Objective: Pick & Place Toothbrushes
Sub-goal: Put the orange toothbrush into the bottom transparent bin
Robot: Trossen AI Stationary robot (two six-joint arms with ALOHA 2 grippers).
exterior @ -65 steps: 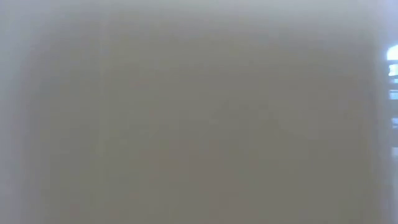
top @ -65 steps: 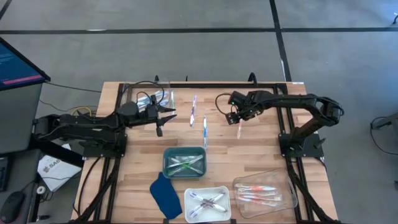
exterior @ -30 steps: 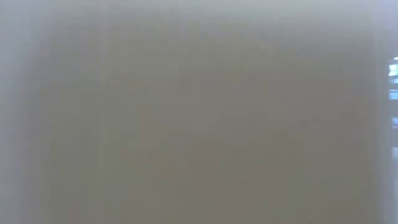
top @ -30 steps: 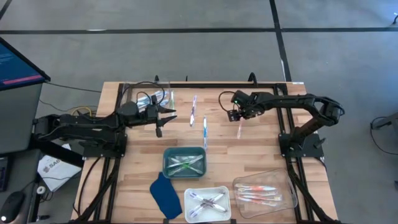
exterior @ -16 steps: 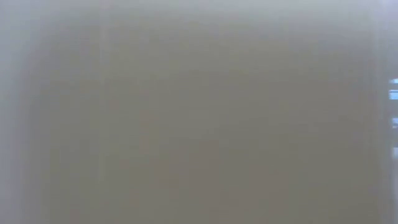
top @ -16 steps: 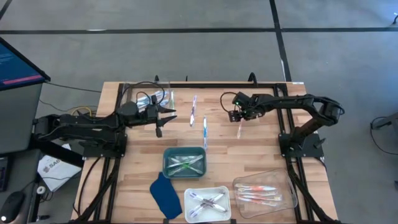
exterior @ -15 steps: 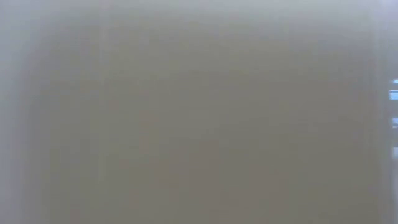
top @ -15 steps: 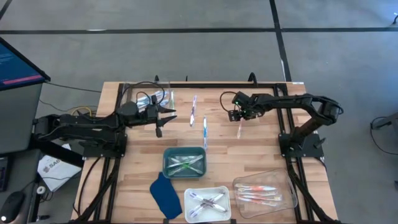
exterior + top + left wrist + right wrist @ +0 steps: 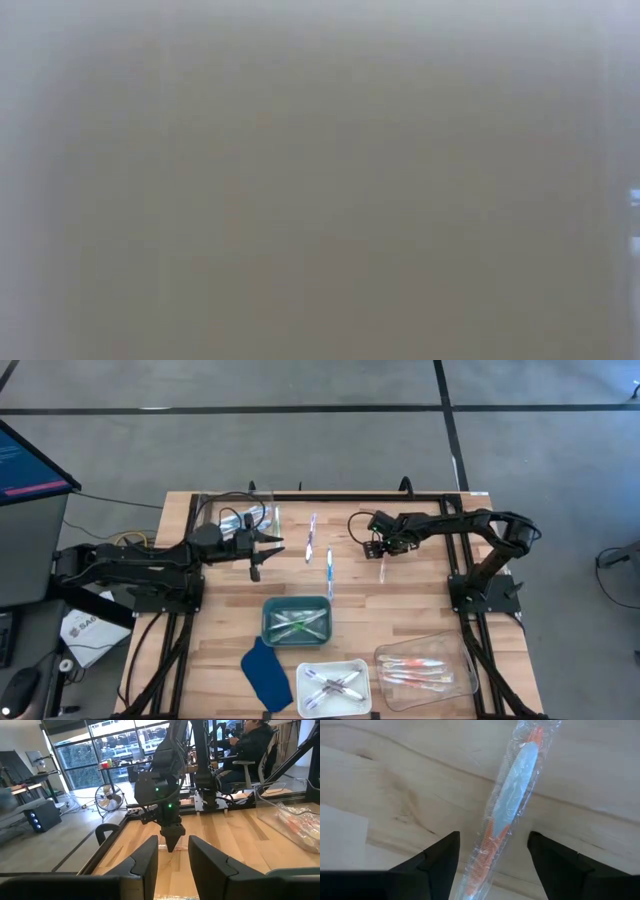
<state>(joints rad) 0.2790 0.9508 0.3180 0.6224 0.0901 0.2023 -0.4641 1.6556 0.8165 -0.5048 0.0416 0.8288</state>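
An orange toothbrush (image 9: 512, 800) in a clear wrapper lies flat on the wooden table (image 9: 420, 605), right of centre (image 9: 383, 567). My right gripper (image 9: 492, 857) points down over it, open, with one finger on either side of the brush's lower part and touching nothing. Two more wrapped toothbrushes (image 9: 311, 538) (image 9: 329, 570) lie on the table's middle. My left gripper (image 9: 268, 550) hovers level at the far left, open and empty, facing the right arm (image 9: 167, 820).
A green tray (image 9: 268, 622), a white tray (image 9: 303, 678) and a clear tray (image 9: 462, 660) near the front edge hold sorted toothbrushes. A dark blue cloth (image 9: 262, 672) lies beside them. A clear container (image 9: 235, 515) stands at the far left. The low view shows only grey blur.
My right gripper has come down toward the orange toothbrush, still pointing down. The toothbrush has stayed where it lay.
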